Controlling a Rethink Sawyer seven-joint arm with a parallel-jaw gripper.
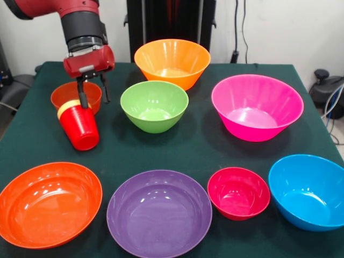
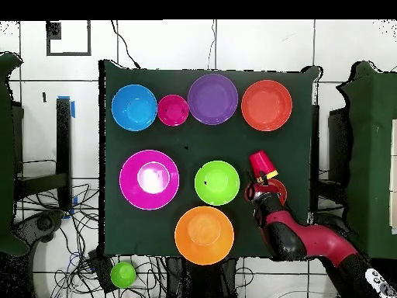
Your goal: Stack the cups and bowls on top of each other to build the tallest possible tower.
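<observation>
My gripper (image 1: 93, 102) hangs at the table's left in the front view, open at the rim of a red cup (image 1: 80, 129) that tilts just above the cloth. A yellow cup (image 1: 67, 107) shows as a band at the red cup's mouth, nested with it. A small orange bowl (image 1: 63, 94) sits right behind them. No tower stands. Separate bowls lie around: light orange (image 1: 172, 62), green (image 1: 154, 105), magenta-pink (image 1: 257, 106), orange-red (image 1: 48, 203), purple (image 1: 158, 212), crimson-pink (image 1: 238, 192), blue (image 1: 309, 191). In the overhead view the gripper (image 2: 262, 185) is open at the red cup (image 2: 262, 163) beside the green bowl (image 2: 217, 182).
The table (image 1: 193, 148) is covered in dark green cloth. The bowls stand in two rows with narrow gaps between them. A green round object (image 2: 122, 274) lies off the table among cables in the overhead view.
</observation>
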